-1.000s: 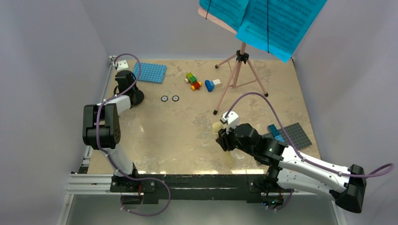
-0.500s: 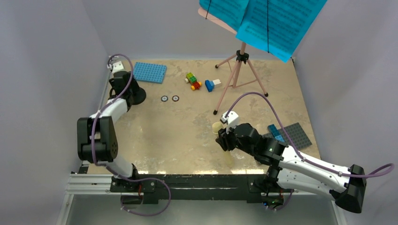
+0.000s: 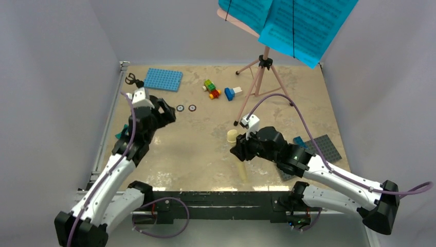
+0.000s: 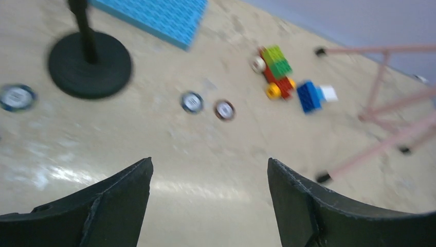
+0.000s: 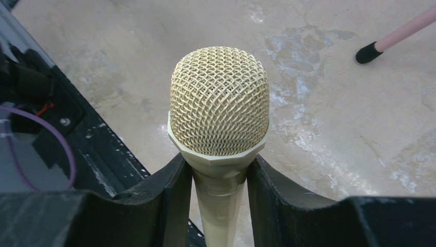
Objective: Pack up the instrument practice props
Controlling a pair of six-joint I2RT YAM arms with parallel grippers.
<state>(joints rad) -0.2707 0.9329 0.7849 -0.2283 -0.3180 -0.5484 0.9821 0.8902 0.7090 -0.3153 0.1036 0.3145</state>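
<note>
My right gripper (image 3: 241,152) is shut on the cream toy microphone (image 3: 232,137), gripping just below its mesh head (image 5: 219,100) and holding it above the table; the wrist view shows the gripper (image 5: 217,160) closed round the neck. My left gripper (image 3: 163,116) is open and empty (image 4: 208,172), above bare table. The black mic stand (image 4: 90,64) stands to its far left; only its clip (image 3: 132,80) shows from above. The pink tripod music stand (image 3: 258,77) stands at the back right, with cyan sheet-music pages (image 3: 293,23) on its board.
A blue baseplate (image 3: 163,80) lies at the back left. A grey baseplate (image 3: 325,146) with a blue brick (image 3: 300,141) lies at the right. Toy bricks (image 3: 212,88) and two small round discs (image 3: 186,108) lie mid-back. Grey walls enclose the table.
My left arm has swung away from the mic stand towards the table's middle, its gripper empty. My right gripper has shifted a little left with the microphone.
</note>
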